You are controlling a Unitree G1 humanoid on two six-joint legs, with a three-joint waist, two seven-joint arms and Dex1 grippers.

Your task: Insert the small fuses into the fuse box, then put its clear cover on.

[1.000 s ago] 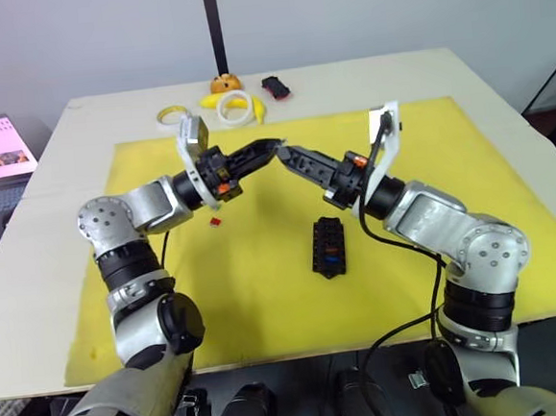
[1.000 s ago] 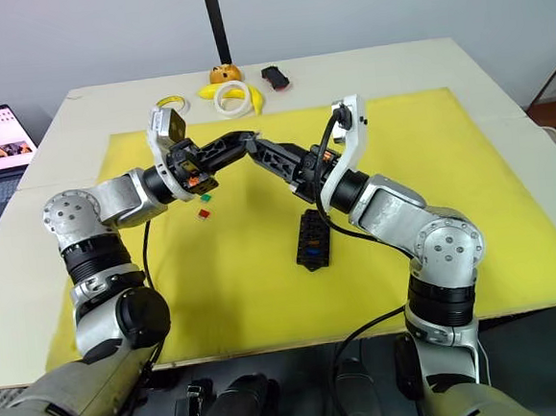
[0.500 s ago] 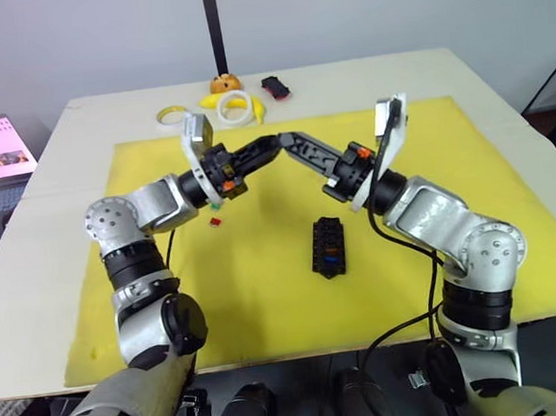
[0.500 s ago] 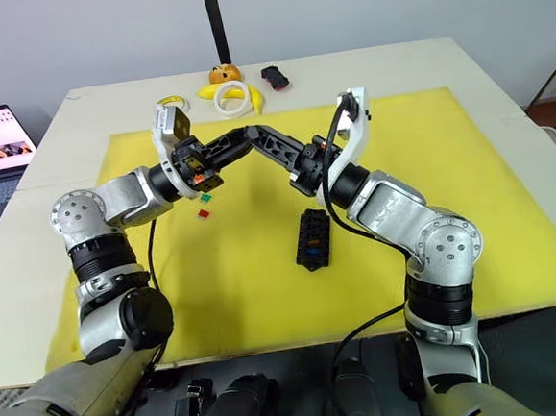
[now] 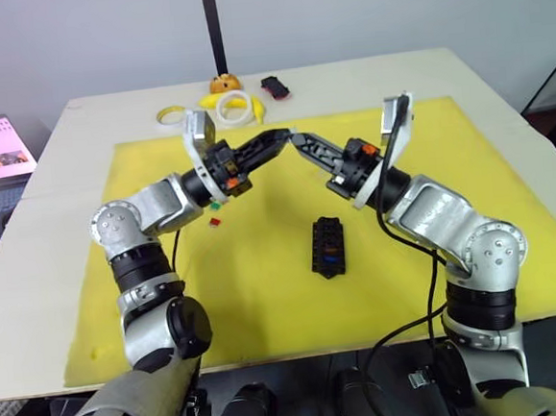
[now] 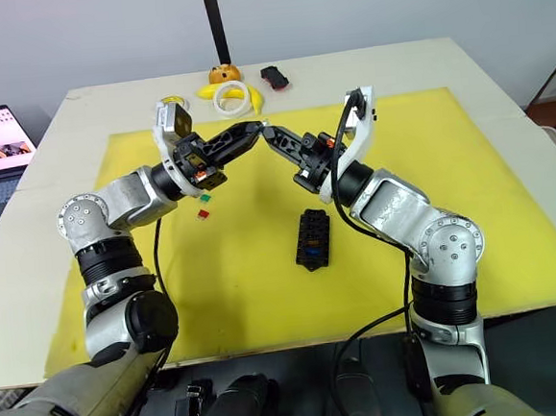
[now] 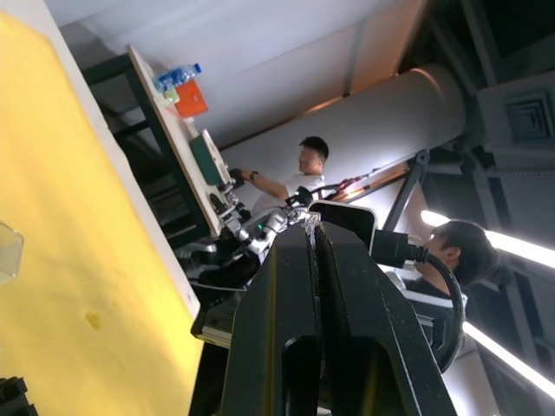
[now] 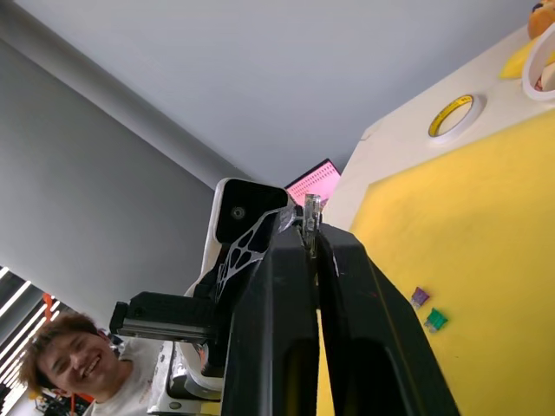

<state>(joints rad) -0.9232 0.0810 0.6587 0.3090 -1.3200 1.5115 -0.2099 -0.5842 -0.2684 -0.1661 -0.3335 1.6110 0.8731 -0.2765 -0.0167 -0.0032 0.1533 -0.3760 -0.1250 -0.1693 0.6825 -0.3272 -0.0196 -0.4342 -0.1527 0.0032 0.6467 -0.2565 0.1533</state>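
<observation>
Left eye view: the two arms meet tip to tip above the far half of the yellow mat [image 5: 455,252]. The left gripper [image 5: 274,136] and right gripper [image 5: 294,138] touch there, each with its fingers pressed together. Whether a tiny piece sits between the tips cannot be told from here. The fuse box [image 5: 326,247] lies on the mat near its middle, well apart from both grippers, with blue and orange fuses in its slots. A few loose fuses [image 5: 215,213], red and green among them, lie on the mat under the left forearm. White tape rings [image 5: 236,106] and a small black-and-red object [image 5: 275,86] sit by the table's far edge.

Left wrist view: the left gripper's fingers [image 7: 295,286] are closed, with a small clear piece pinched at the tip. The clear cover [image 7: 7,251] lies on the mat.

Right wrist view: the right gripper's fingers [image 8: 286,286] are closed on a small clear sliver at the tip. A purple fuse [image 8: 420,297] and a green fuse [image 8: 435,320] lie on the mat.
</observation>
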